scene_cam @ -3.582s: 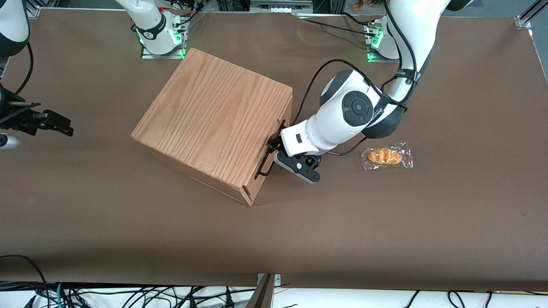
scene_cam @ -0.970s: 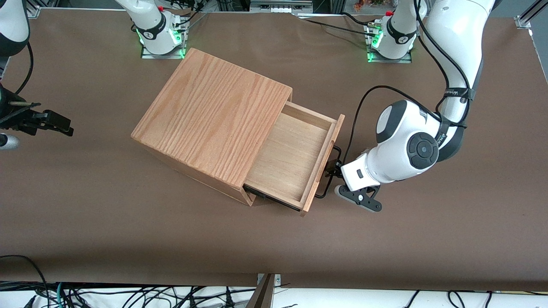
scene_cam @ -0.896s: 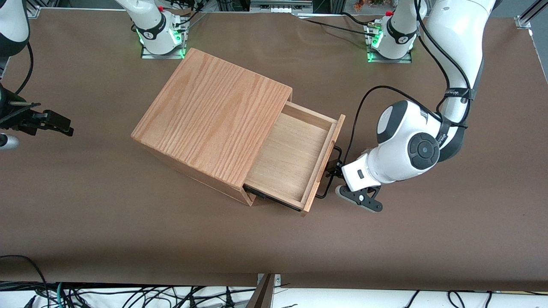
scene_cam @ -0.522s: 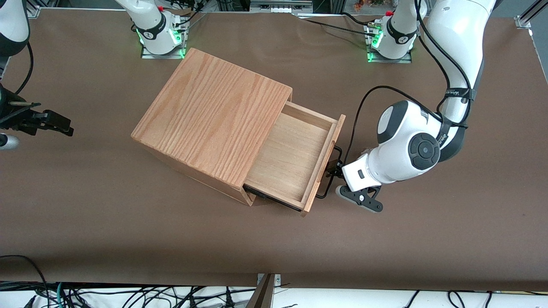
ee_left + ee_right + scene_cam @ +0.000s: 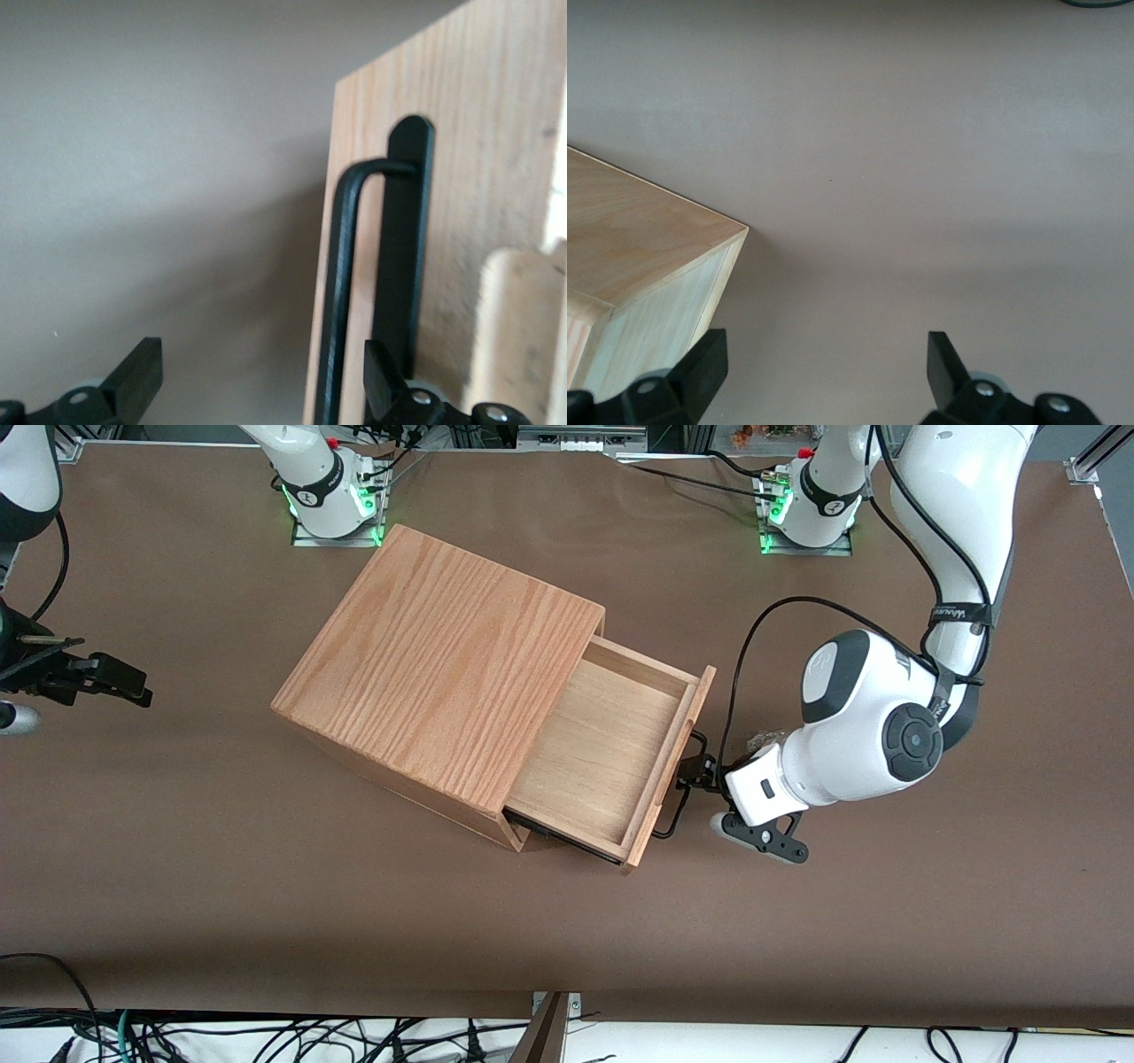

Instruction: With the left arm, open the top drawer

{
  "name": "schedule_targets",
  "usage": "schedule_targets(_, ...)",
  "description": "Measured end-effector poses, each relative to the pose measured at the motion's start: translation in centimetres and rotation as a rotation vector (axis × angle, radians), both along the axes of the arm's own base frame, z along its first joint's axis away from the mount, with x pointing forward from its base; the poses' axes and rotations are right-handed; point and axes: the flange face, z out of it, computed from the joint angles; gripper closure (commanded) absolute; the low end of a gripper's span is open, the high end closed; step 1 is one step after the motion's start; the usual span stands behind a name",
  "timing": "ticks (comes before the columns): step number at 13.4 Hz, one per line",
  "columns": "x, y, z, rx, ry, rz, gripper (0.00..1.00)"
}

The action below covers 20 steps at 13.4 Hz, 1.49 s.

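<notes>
I see the top drawer point(image 5: 611, 757) pulled well out of its oak box point(image 5: 438, 677), near the middle of the frame, with its pale floor showing and nothing inside. My pincer point(image 5: 700, 778) on the left arm point(image 5: 864, 731) sits just in front of the drawer face, and its fingers point(image 5: 379, 382) stand apart; in the wrist view the thin black handle point(image 5: 341, 292) passes between them without being clamped. I judge the opening is practically done, so the step in hand is to let go and retreat. To do it well I would draw the pincer straight away from the drawer face, along the pull line, so no finger hooks the wire. The brown counter point(image 5: 886, 921) at the lower right of the frame gives much free room for this.
</notes>
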Motion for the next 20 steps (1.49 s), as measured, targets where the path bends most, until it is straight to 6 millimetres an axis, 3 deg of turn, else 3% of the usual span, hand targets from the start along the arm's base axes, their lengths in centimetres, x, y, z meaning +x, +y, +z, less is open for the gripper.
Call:
schedule_targets(2, -0.4, 0.3, 2.2, 0.002, 0.008, -0.01, 0.0)
schedule_targets(4, -0.9, 1.8, 6.1, 0.013, 0.009, -0.016, 0.0)
schedule_targets(9, -3.7, 8.2, 15.1, 0.247, -0.03, -0.026, 0.0)
schedule_targets(12, -5.6, 12.1, 18.5, 0.304, 0.005, 0.011, 0.0)
schedule_targets(14, -5.9, 16.1, 20.0, 0.322, 0.004, 0.078, 0.0)
schedule_targets(16, -6.8, 18.8, 20.2, 0.344, 0.013, 0.127, 0.0)
schedule_targets(20, -10.1, 21.4, 18.5, 0.365, -0.03, 0.201, 0.0)
